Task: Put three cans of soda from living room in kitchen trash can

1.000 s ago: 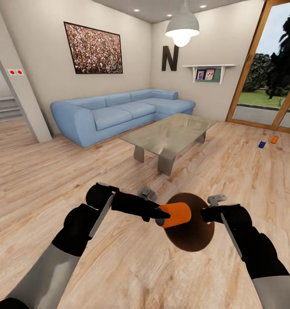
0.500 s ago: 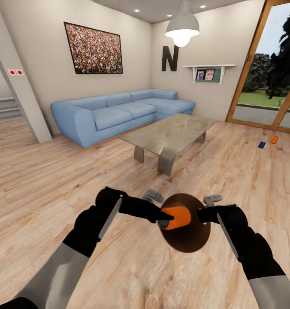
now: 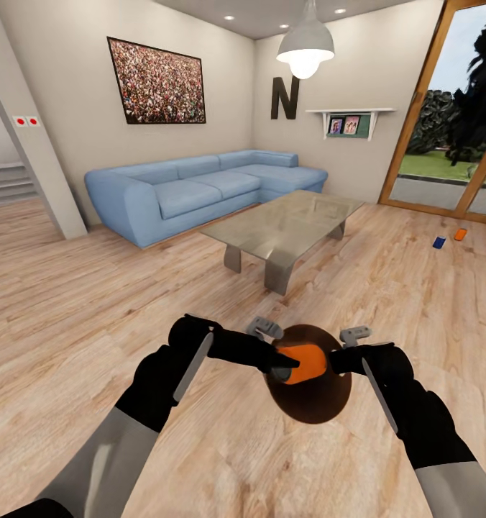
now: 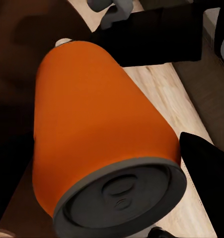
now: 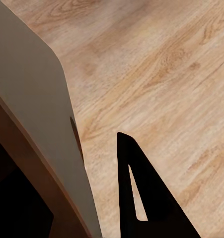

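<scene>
The left gripper (image 3: 280, 363) grips an orange soda can (image 3: 303, 363) on its side, right over the brown mouth of the trash can (image 3: 308, 404), low in the middle of the frame. The right gripper (image 3: 338, 357) pinches the bin's rim. The left should tip the can's end down and let go only once it is inside.

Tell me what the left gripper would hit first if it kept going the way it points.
Likely the right gripper, across the bin's brown mouth; the left gripper holds an orange can.
</scene>
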